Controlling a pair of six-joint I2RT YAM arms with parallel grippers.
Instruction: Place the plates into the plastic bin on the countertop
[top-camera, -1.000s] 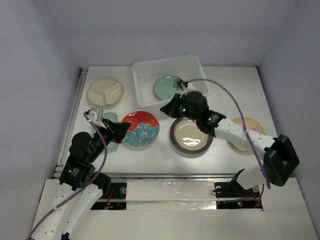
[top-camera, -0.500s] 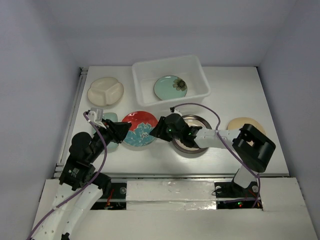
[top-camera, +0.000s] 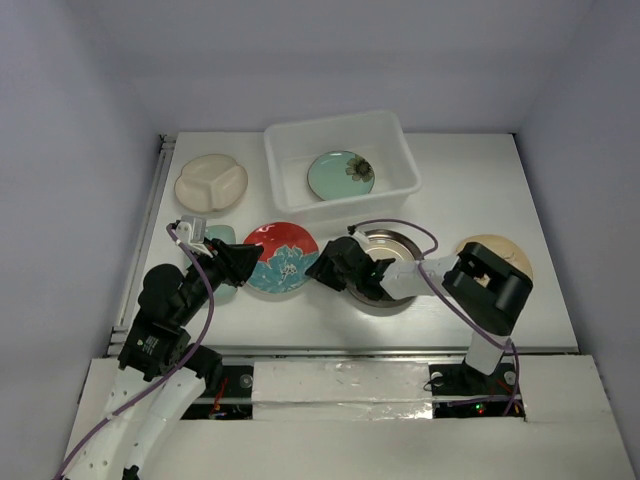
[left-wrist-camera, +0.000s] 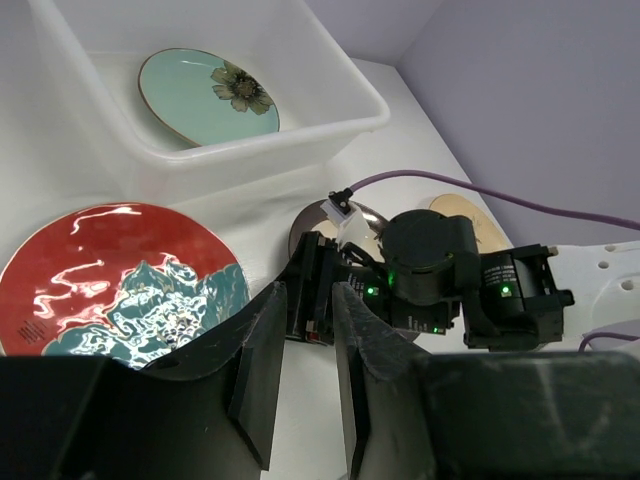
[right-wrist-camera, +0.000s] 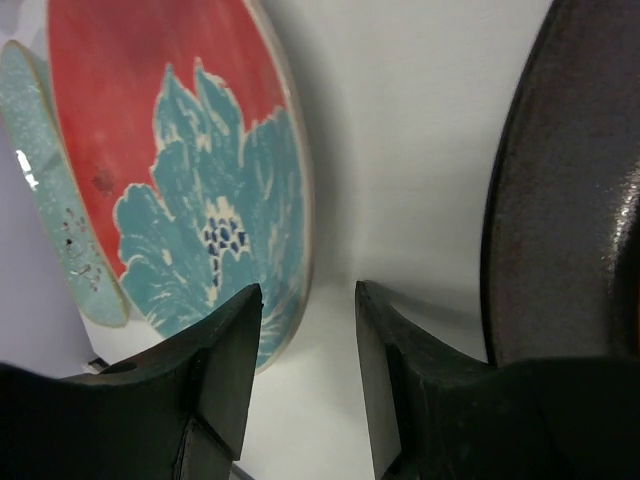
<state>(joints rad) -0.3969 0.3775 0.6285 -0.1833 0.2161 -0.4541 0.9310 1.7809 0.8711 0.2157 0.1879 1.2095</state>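
Observation:
The plastic bin (top-camera: 340, 140) stands at the back with the pale teal plate (top-camera: 340, 175) lying in it; both show in the left wrist view, bin (left-wrist-camera: 250, 150) and plate (left-wrist-camera: 205, 95). The red plate with teal flower (top-camera: 283, 257) and the dark-rimmed metallic plate (top-camera: 392, 250) lie on the countertop (top-camera: 450, 190). My right gripper (top-camera: 322, 270) is open and empty, low over the table between the red plate (right-wrist-camera: 160, 150) and the metallic plate (right-wrist-camera: 570, 220). My left gripper (top-camera: 240, 262) is narrowly open and empty at the red plate's left edge.
The cream divided plate (top-camera: 211, 183) lies at the back left. The small mint dish (top-camera: 218, 240) sits beside my left gripper. The cream floral plate (top-camera: 500, 250) is at the right, partly under my right arm. A metal rail (top-camera: 152, 230) runs along the left edge.
My right gripper has drawn back from over the bin and come down left, to the gap between the red and metallic plates. The teal plate stays in the bin. The left arm has not moved.

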